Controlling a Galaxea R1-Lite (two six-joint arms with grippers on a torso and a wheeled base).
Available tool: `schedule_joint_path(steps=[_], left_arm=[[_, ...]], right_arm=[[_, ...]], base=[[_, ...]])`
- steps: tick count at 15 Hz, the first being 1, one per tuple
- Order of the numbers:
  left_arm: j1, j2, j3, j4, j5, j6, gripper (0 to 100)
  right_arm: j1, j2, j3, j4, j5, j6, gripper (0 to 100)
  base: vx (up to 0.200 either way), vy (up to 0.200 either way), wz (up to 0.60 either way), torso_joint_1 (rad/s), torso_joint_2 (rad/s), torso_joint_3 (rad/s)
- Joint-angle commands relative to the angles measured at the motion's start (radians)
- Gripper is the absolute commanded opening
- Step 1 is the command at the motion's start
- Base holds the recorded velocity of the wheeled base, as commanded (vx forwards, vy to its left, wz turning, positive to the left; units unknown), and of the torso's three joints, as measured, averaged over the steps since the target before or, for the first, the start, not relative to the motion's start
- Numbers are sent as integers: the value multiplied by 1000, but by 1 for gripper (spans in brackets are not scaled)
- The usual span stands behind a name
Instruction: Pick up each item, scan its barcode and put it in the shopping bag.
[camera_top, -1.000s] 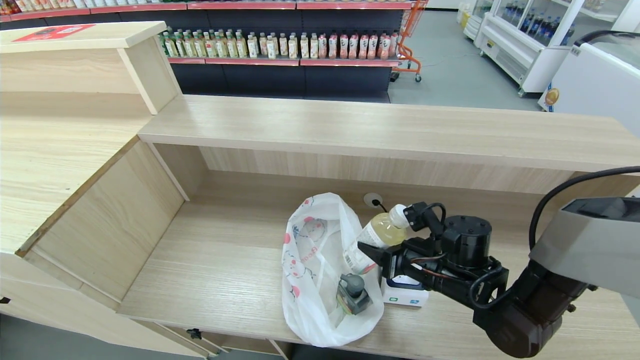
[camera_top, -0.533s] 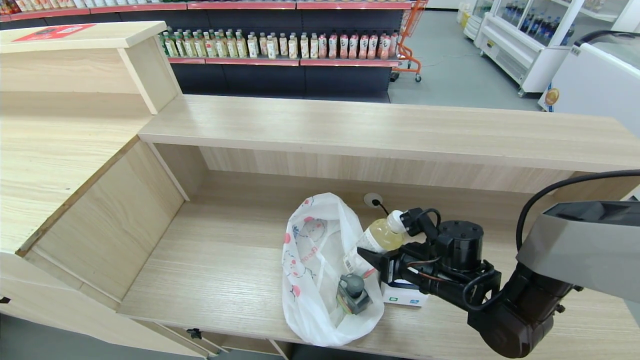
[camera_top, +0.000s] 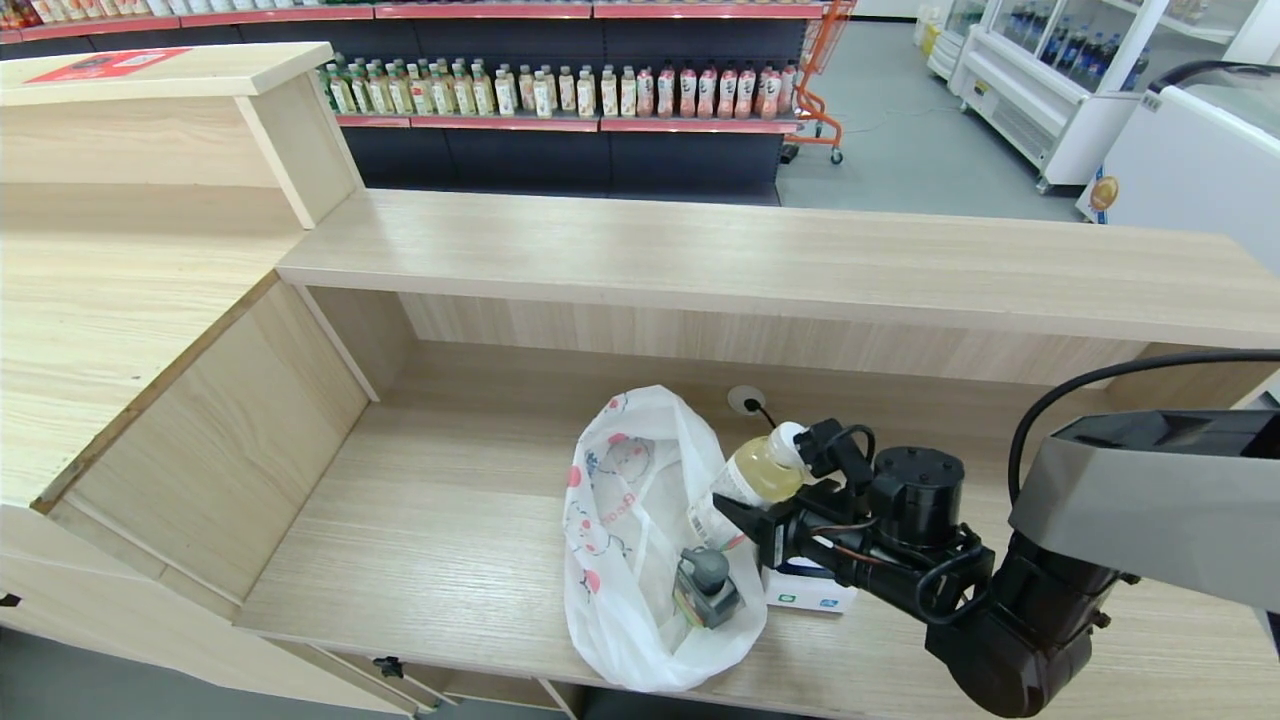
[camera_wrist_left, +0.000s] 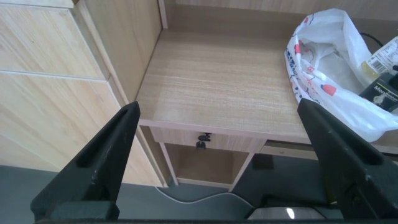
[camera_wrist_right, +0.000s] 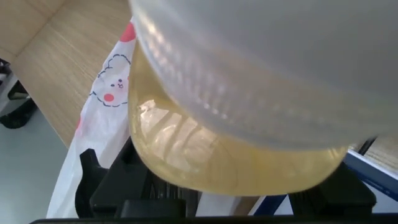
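Table (camera_top: 450, 520) carrying bag (camera_top: 620, 500), its mouth gaping just beside right claw (camera_top: 742, 512), likely awaiting drop. Right claw clamping tilted bottle (camera_top: 760, 470), base leading toward bag. White box (camera_top: 812, 592), likely scanner, sitting beneath claw. Left claw (camera_wrist_left: 219, 111) gaping wide, holding nothing.

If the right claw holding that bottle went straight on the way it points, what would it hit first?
Most likely the shopping bag: the right gripper points toward its side, the bottle leading. Depth is unclear.

Overhanging ledge (camera_top: 760, 270) behind shopping bag (camera_top: 620, 500)
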Motion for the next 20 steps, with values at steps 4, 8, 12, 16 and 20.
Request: schedule_joint_path(steps=[4,8,12,16,20], left_arm=[[0,2,0,0,0,0,100],[0,2,0,0,0,0,100],[0,0,0,0,0,0,100],[0,2,0,0,0,0,100],[0,0,0,0,0,0,100]], right_arm=[[-18,-13,-94,6,6,70,0],[-36,-8,-120,40,177,129,0],[-44,4,-189,121,214,251,0],[-21,66,-200,124,215,245,0],[-24,81,-186,131,252,173,0]], base=[[0,0,0,0,0,0],[0,0,0,0,0,0],[0,0,0,0,0,0],[0,0,0,0,0,0],[0,0,0,0,0,0]])
